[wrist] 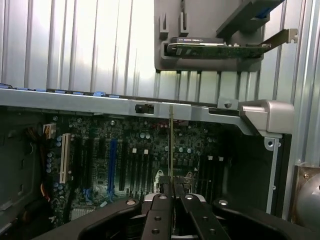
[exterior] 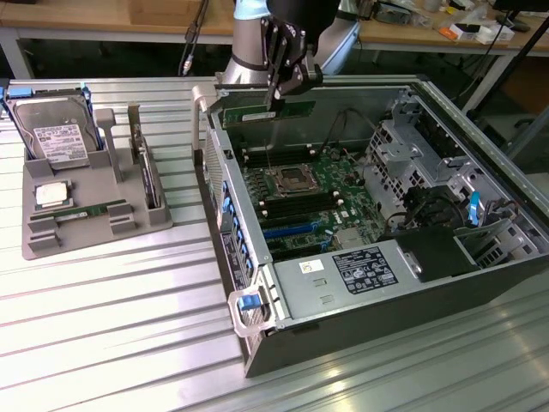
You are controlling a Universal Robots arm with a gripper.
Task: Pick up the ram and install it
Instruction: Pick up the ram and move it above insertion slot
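On a ribbed metal table (exterior: pixel 103 343): two containers.

First, an open computer case (exterior: pixel 257 343), lid off. Inside: one green main board (exterior: pixel 300 193), one silver power box (exterior: pixel 343 275) with a dark label, one grey drive cage (exterior: pixel 412 142), and loose black cabling.

Second, a grey tray (exterior: pixel 51 240) towards the exterior view's left, beside the case and not touching it. Inside: one hard drive (exterior: pixel 56 137) propped at the back, one square silver chip (exterior: pixel 51 195) lying flat, one green stick (exterior: pixel 86 211) standing on its long edge just in front of the chip, and one card (exterior: pixel 147 176) standing on edge.

Above the far end of the case, clear of the main board: the ram (exterior: pixel 296 109), one long green stick, held level with a long edge down, pinched at its upper edge by the gripper (exterior: pixel 276 96).

From the wrist: the ram (wrist: pixel 171 145) seen edge-on as a thin line, clamped between two black fingers (wrist: pixel 160 210) pressed against its faces, with the main board (wrist: pixel 125 155) beyond.
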